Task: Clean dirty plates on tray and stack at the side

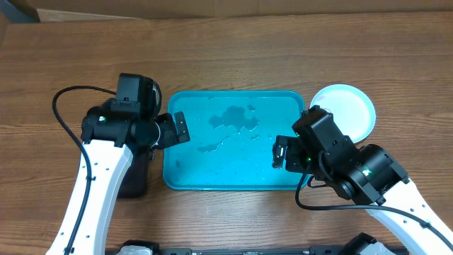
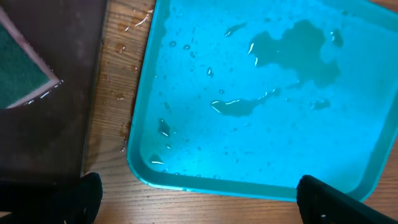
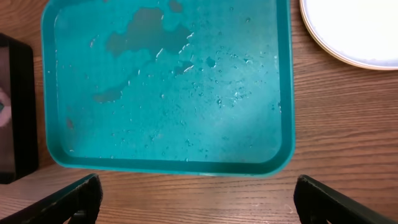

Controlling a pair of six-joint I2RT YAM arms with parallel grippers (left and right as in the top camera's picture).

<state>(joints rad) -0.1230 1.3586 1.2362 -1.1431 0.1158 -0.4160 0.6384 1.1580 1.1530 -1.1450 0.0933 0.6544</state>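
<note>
Tray (image 1: 212, 173) carries no plate; its floor is wet, with dark puddles (image 2: 298, 46) in its far half and beads of water all over.

The plates (image 1: 345, 110) sit on the table (image 1: 233, 57) just off the tray's far right corner, close to its rim; from above we see one pale round face only; we cannot tell how many lie beneath it; no smear shows on it.

Left gripper (image 1: 181, 128) hangs over the tray's left rim, jaws spread wide, nothing between them; right gripper (image 1: 278, 154) hangs inside the tray's right rim, jaws equally spread and bare; each wrist view shows its two fingers (image 3: 68, 199) far apart with only tray and table between.

Left of the tray: a black tray (image 3: 15, 112) holding a green sponge (image 2: 18, 74); water drops (image 2: 121, 93) lie on the wood between the two trays.

We judge the cleaning and stacking done or close to it; the step in hand looks like drawing both arms off.

- The fingers already hang well above the tray's raised rim; a sideways move won't catch it or slide the tray.
- Take the right arm back toward the tray's near side, not toward its far right corner; the plates are close there and wet plates slip easily.
- The left arm can move left of the tray at this height; the black tray lies well below it.
- Keep both jaws apart throughout; there is nothing to carry.
</note>
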